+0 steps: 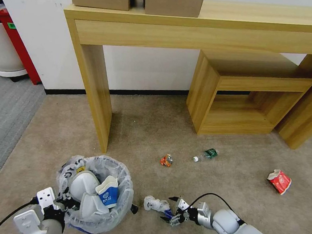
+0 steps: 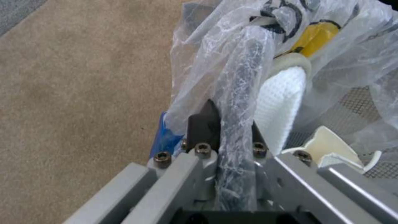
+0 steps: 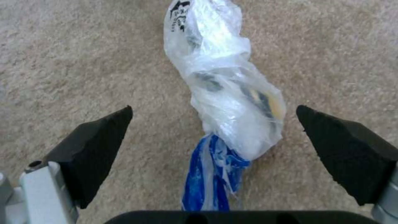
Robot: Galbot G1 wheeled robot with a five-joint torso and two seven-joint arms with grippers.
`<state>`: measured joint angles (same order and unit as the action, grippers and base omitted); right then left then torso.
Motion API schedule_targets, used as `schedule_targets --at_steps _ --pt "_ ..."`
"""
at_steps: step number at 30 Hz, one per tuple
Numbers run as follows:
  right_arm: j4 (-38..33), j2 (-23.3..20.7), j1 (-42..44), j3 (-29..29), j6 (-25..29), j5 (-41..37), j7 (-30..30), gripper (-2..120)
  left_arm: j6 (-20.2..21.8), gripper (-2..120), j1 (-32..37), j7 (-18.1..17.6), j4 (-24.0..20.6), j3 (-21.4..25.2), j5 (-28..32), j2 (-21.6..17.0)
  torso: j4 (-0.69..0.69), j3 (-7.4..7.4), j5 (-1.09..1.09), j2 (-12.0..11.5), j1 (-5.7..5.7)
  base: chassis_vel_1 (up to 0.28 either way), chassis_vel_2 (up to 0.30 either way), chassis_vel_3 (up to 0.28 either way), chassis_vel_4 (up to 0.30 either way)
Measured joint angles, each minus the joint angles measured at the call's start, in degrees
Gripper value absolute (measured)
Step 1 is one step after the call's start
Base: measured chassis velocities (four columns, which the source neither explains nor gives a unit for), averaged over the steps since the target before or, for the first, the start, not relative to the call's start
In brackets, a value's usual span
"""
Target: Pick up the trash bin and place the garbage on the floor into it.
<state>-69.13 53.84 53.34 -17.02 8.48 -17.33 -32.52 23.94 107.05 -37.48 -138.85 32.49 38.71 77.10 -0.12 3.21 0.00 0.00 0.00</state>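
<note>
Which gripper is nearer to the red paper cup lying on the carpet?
Right. The right gripper is low over a crumpled wrapper, across bare carpet from the red cup. The left gripper grips the trash bin, farther away.

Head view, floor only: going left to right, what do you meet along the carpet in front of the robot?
Left tool clamped on the trash bin rim → crumpled clear-and-blue wrapper → right tool, open just beside it → orange crushed packet → green-labelled bottle → red packet.

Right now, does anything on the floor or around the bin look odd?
Litter lies scattered on the carpet: a twisted wrapper between the open right gripper fingers, a bottle, and two red packets. The left gripper pinches the bin rim.
</note>
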Motion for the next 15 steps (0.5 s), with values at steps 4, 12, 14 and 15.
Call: schedule_targets --at_steps 4,12,14,15 --pt "0.8 0.7 0.3 0.0 0.3 0.5 0.1 100 -0.1 0 0.0 -0.1 0.3 -0.2 -0.1 -0.1 0.00 0.00 0.00 0.0 0.00 0.000 0.000 0.000 0.000" --pt "2.0 1.6 0.5 0.2 0.9 1.0 0.3 100 -0.2 0 0.1 -0.1 0.6 -0.8 -0.5 -0.1 0.00 0.00 0.00 0.0 0.00 0.000 0.000 0.000 0.000" --pt "2.0 1.7 0.5 0.2 1.0 1.0 0.3 100 -0.2 0 0.1 -0.1 0.6 -0.8 -0.5 -0.2 0.00 0.00 0.00 0.0 0.00 0.000 0.000 0.000 0.000" --pt "1.8 1.8 0.5 0.2 1.0 0.8 0.3 100 -0.2 0 0.1 -0.1 0.6 -0.7 -0.5 -0.4 0.00 0.00 0.00 0.0 0.00 0.000 0.000 0.000 0.000"
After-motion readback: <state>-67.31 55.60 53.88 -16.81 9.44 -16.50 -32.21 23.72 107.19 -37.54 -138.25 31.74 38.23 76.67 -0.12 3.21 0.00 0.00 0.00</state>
